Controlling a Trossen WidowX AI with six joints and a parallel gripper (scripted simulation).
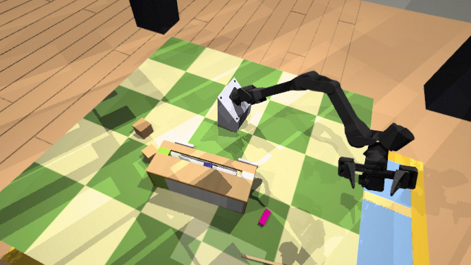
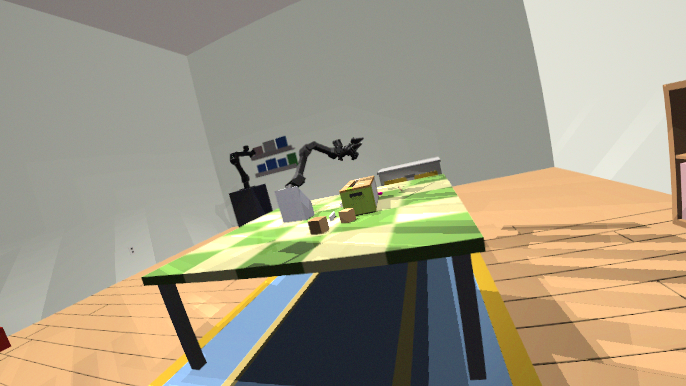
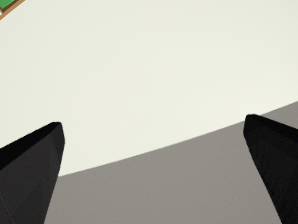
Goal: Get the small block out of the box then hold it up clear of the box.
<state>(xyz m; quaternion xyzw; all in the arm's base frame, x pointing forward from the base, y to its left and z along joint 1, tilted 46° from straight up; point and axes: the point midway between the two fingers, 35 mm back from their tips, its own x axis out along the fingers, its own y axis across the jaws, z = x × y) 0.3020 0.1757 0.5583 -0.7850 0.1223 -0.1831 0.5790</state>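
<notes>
Top view: the box (image 1: 197,172) (image 2: 361,204) stands on the counter (image 1: 285,137) (image 2: 440,246), and through the long slot in its roof I can see a small blue block (image 1: 207,165), near the middle of the shelf. I take this for the wanted one, so the task looks only at its beginning: bringing it out, picking it up and holding it high are all left. Which end is the closed pocket, I cannot tell. A pink block (image 1: 264,217) (image 2: 380,193) lies outside.

Exterior view: the box is upright, its green end showing a dark opening; what is inside is hidden from this side. Two wooden cubes (image 1: 143,128) (image 2: 318,225) are near it. The pincer (image 1: 373,191) (image 2: 359,147) (image 3: 156,128) hangs in the air, above the counter's height.

Wrist view: the pincer's fingers are wide apart, with nothing between them; neither box nor blue block is recognisable.
</notes>
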